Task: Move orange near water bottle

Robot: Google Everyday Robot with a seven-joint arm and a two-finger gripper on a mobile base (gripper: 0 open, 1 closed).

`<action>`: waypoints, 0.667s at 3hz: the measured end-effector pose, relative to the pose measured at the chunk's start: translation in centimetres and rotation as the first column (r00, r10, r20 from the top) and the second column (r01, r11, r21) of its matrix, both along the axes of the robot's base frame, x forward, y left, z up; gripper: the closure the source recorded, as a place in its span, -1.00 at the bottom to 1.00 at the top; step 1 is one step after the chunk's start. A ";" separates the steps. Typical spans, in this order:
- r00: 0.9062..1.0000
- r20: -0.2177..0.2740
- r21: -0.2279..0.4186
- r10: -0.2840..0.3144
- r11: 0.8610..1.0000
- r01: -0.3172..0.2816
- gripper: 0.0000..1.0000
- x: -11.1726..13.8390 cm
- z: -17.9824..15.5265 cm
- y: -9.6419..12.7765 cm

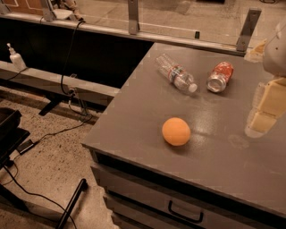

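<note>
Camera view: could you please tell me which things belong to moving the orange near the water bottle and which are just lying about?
Job: round bright orange fruit on the grey table; clear plastic water bottle lying behind it; pale gripper at the right edge.
Lying about: red-orange metal soda can beside the bottle; white pump bottle, far left.

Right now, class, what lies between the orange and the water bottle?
Only bare table separates orange and water bottle, shown in the camera view; the gripper hangs at the picture's right edge.

Grey desk (134, 129) w/ drawer (143, 201) stood on speckled floor (49, 165); glass partition (178, 13) behind, black cables (66, 62), dim warm light.
</note>
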State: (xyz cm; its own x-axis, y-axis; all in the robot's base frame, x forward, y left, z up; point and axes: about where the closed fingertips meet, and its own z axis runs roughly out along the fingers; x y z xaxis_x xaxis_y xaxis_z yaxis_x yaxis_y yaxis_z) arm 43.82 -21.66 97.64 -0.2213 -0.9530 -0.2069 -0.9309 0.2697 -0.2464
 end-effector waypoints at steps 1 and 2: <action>1.000 -0.001 0.007 0.007 1.000 -0.007 -1.00 0.1 -0.2 0.3; 0.997 -0.009 0.072 0.078 0.994 -0.077 -1.00 0.6 -2.2 3.4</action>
State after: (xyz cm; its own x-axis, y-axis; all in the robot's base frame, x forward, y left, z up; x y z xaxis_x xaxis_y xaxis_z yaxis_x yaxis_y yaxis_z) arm 44.42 -18.28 95.40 -0.1500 -0.9503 -0.2727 -0.9525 0.2128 -0.2177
